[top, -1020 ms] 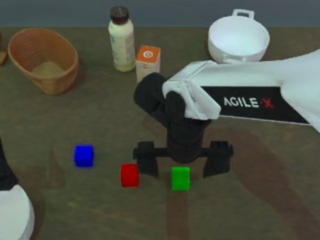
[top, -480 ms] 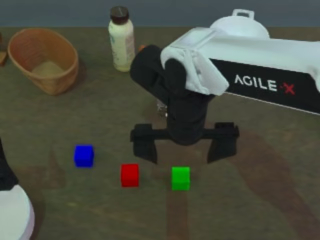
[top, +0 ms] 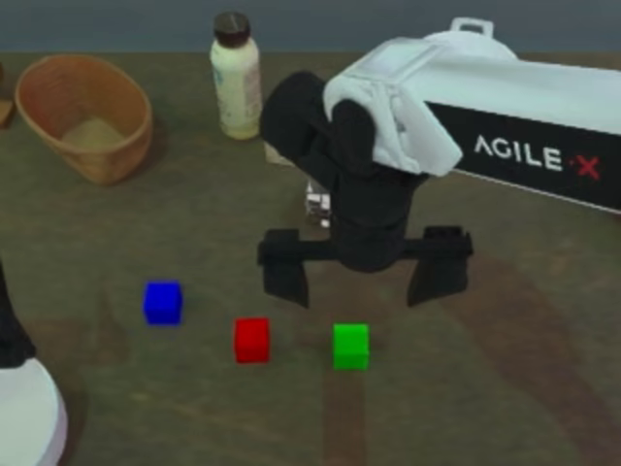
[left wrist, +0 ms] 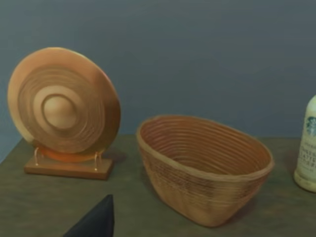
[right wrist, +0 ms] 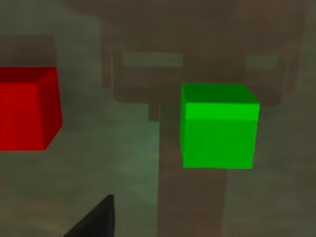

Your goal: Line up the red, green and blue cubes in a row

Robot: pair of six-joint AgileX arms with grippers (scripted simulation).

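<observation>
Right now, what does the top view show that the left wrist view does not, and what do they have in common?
Only the top view shows the blue cube, red cube and green cube on the table, the open right gripper above and behind the green cube, the white bowl at the back, and the left arm parked at the table's left edge. Only the left wrist view shows a round wooden plate upright on a stand. Both show the wicker basket and the cream bottle.
</observation>
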